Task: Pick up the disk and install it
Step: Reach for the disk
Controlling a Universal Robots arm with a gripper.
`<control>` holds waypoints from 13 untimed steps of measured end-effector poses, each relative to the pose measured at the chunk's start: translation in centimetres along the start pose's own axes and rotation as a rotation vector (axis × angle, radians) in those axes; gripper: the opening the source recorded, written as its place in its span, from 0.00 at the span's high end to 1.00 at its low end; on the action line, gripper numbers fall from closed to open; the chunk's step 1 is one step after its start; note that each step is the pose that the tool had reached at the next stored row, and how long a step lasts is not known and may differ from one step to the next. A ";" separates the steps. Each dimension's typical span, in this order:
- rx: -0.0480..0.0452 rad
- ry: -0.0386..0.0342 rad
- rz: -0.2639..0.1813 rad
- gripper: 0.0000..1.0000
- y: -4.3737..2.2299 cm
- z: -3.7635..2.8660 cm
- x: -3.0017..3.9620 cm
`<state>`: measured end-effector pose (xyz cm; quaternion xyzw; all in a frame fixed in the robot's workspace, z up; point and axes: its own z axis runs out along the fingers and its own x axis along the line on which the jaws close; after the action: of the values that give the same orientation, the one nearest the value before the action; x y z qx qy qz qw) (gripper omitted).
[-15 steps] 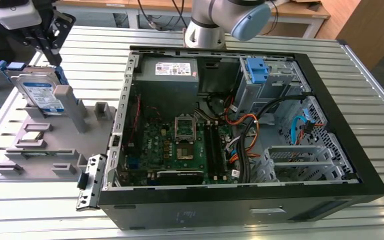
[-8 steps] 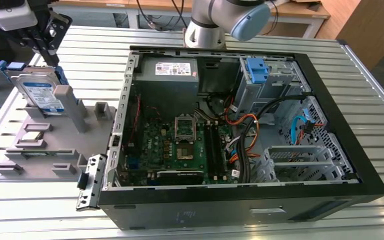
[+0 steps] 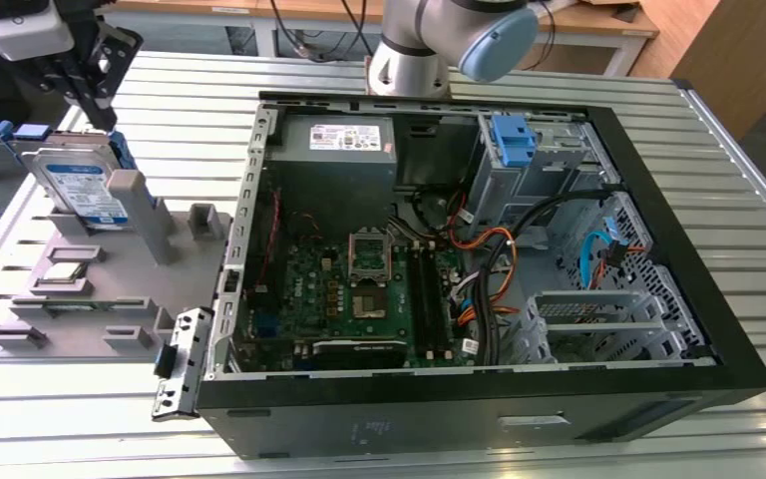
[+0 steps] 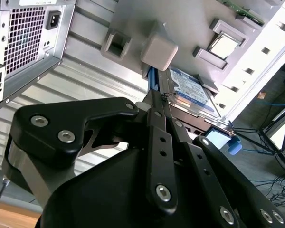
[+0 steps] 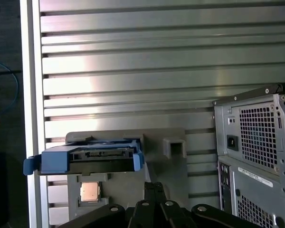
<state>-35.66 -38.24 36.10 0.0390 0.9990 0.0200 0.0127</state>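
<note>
Grey holder point(image 3: 131, 299) beside computer case point(image 3: 490, 424), on exterior view's left. Holder contents: disk point(image 3: 84, 185) upright in slot, white-and-blue label, print too small to read; chip point(image 3: 67, 269) in pocket. Blue bracket point(image 3: 510, 140) inside open case. Gripper point(image 3: 107, 120) just above disk, jaws pressed together.

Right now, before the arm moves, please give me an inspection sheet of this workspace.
Surface: slatted metal table, carrying a grey tray and an open PC case.
Job's things: disk stands on edge in the tray's holder.
Clutter: chip on the tray; blue bracket in the case.
Gripper: close above the disk; contact unclear.
Cables: orange, blue and black leads inside the case.
Surroundings: wooden bench behind the table.
</note>
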 end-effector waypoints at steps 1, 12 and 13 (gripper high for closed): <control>-0.0008 0.0001 0.000 0.89 0.07 0.03 0.03; -0.0048 0.0004 0.000 0.89 0.60 0.36 0.47; -0.0048 0.0004 0.000 0.89 0.61 0.40 0.54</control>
<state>-36.13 -37.57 35.71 0.0391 0.9989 0.0224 0.0126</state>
